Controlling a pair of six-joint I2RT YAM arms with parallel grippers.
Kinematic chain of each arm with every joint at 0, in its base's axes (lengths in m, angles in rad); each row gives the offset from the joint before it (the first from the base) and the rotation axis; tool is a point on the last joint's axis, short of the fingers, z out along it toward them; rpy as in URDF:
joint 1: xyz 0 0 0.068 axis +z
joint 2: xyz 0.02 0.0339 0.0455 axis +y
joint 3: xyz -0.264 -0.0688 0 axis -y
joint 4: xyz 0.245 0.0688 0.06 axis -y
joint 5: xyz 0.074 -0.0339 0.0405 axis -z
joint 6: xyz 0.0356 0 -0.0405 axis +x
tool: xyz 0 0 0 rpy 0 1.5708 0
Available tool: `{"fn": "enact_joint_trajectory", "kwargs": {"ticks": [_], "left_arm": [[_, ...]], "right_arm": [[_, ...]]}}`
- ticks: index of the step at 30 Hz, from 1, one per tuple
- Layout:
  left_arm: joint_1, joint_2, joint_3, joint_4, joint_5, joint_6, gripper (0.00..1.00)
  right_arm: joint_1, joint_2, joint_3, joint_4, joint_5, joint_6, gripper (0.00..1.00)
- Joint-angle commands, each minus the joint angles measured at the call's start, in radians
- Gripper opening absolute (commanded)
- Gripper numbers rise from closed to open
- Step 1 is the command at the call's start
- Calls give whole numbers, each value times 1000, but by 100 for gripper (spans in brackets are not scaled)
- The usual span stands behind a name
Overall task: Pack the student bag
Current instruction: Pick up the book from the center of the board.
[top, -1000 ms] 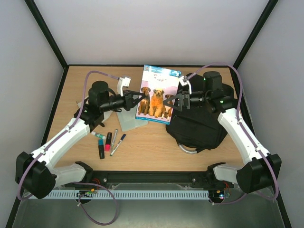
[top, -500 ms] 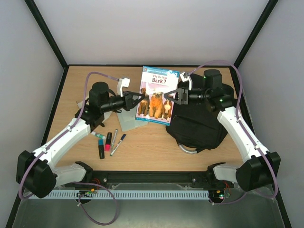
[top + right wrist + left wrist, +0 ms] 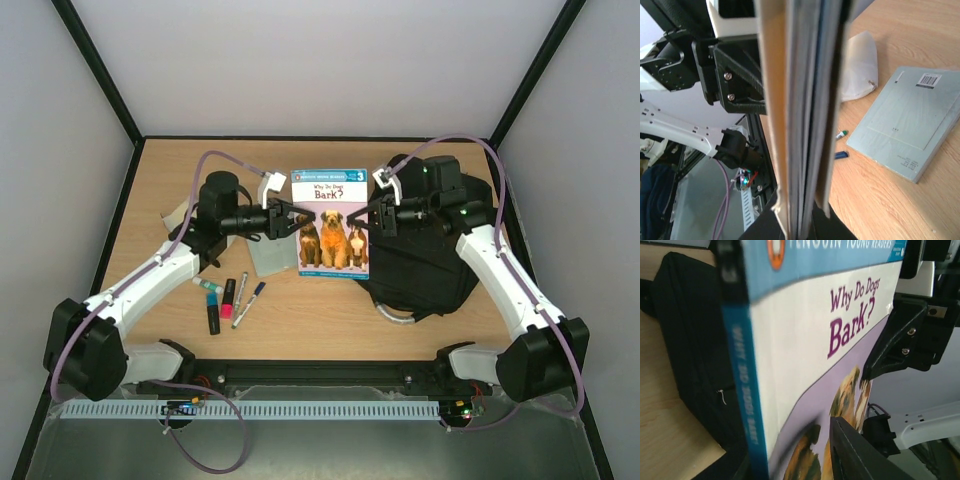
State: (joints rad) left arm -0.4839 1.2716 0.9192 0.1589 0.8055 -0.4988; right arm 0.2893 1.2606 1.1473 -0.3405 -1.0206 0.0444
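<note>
A thin picture book, "Why Do Dogs Bark?" (image 3: 333, 225), hangs upright above the table between my two grippers. My right gripper (image 3: 368, 215) is shut on its right edge; in the right wrist view the page edges (image 3: 800, 100) run up from between the fingers of this gripper (image 3: 800, 220). My left gripper (image 3: 290, 220) sits at the spine edge with its jaws parted. In the left wrist view, one finger (image 3: 855, 450) stands off the cover (image 3: 805, 330). The black student bag (image 3: 420, 270) lies on the table under the right arm, also behind the book (image 3: 695, 340).
A grey notebook (image 3: 270, 258) lies below the left gripper, also in the right wrist view (image 3: 910, 120). Several pens and markers (image 3: 230, 295) lie near the front left. A white pouch (image 3: 860, 65) rests by the left arm. Black frame walls edge the table.
The book swung from a tilt to hang upright and came nearer. My right gripper closed on its right edge, and my left gripper's jaws parted.
</note>
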Motion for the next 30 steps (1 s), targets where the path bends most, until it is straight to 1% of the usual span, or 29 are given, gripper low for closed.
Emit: {"fn": "enact_joint_trajectory", "kwargs": {"ticks": [1,3,4,6,8,10,11,12,14,18,23,26,30], "left_arm": [[2,10,26,74,76,-2,28],[2,7,27,72,78,0,19],[2,3,29,71,76,0,13],[2,-6,29,65,66,1,4],[2,-19,30,62,56,-2,3],[2,-33,35,61,54,-8,2],[3,-37,38,62,55,-13,3],[4,-43,40,65,57,-18,2],[4,-51,46,72,63,-31,2],[5,-56,52,97,83,-62,2],[5,-44,55,131,103,-90,2],[6,-33,57,118,91,-83,2],[11,-22,57,77,27,-66,2]], "right_arm": [[3,12,-5,-94,-26,-105,3],[3,10,-8,-89,-3,-98,5],[4,10,-9,-82,13,-88,9],[2,7,-17,-64,40,-62,26],[2,4,-39,-37,50,-31,51],[3,-3,-69,-3,83,10,69],[3,-7,-83,9,101,24,76],[3,-11,-95,18,111,32,80],[3,-15,-116,30,105,37,85],[2,-3,-145,33,5,30,89],[3,25,-153,35,-109,27,89],[2,27,-132,21,-185,4,82],[3,-4,-114,19,-214,23,66]]}}
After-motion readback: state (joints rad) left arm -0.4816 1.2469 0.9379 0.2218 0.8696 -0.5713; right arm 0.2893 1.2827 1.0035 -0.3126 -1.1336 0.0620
